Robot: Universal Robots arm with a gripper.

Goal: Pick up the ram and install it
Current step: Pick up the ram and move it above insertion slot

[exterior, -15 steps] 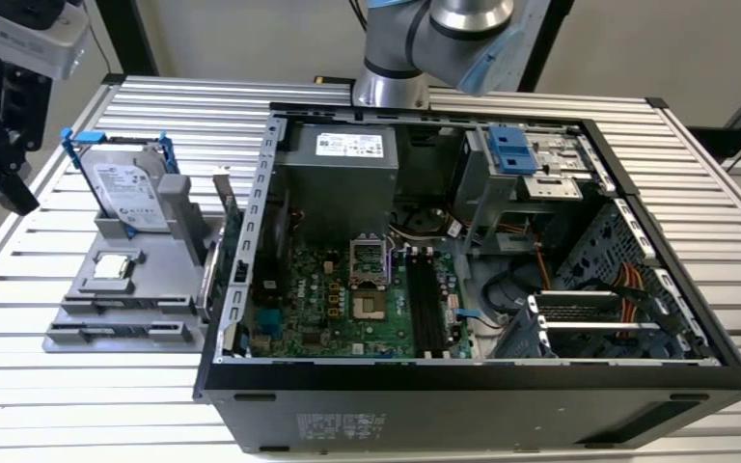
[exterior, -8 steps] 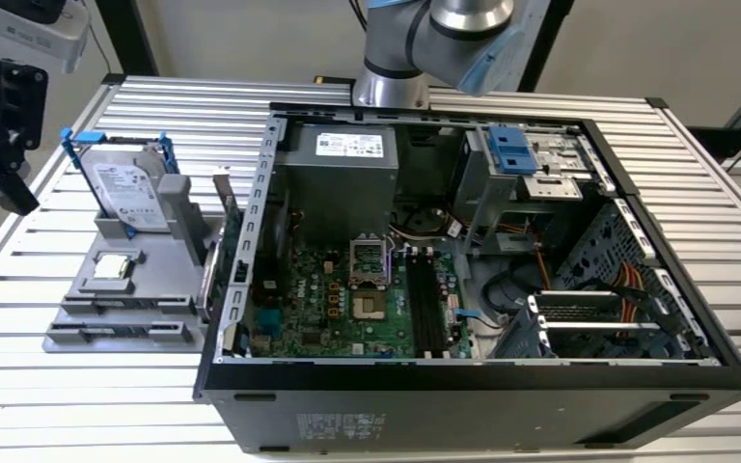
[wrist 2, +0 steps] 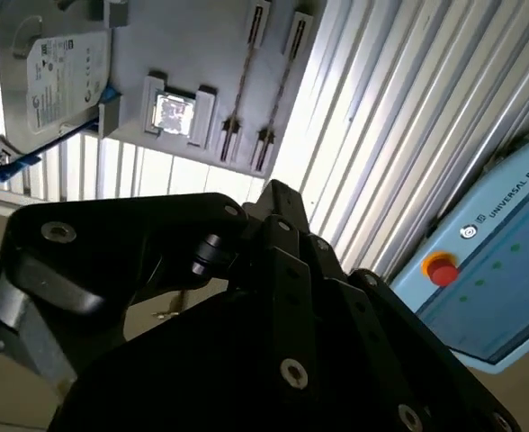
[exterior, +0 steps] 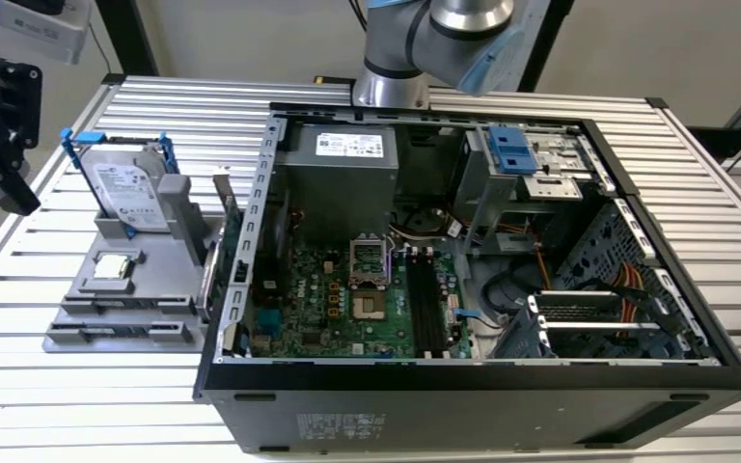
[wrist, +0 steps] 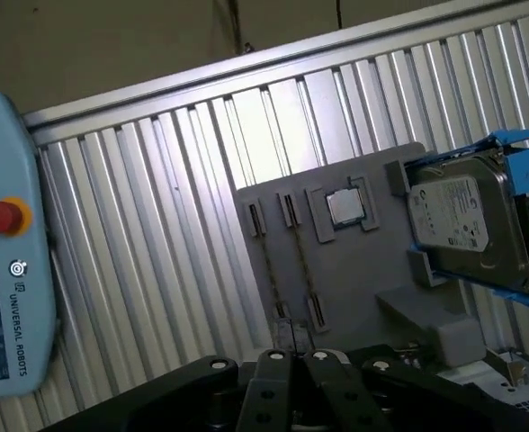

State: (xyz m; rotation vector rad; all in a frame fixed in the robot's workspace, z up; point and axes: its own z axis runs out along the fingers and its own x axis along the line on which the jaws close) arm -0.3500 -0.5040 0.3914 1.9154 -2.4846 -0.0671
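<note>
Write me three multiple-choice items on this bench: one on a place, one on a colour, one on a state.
1. The hard drive stands:
A) on the floor
B) in the grey holder, at the exterior view's left of the computer case
C) on top of the robot arm

2. The frame around the hard drive is:
A) red
B) yellow
C) blue

3. The ram is:
A) on edge in a slot of the holder
B) lying flat on top of the hard drive
C) leaning against the case

Answers:
1 B: the drive stands upright in the holder beside the case.
2 C: blue bars wrap the drive's edges.
3 A: in the first wrist view it shows as a thin edge running along a slot.
</note>
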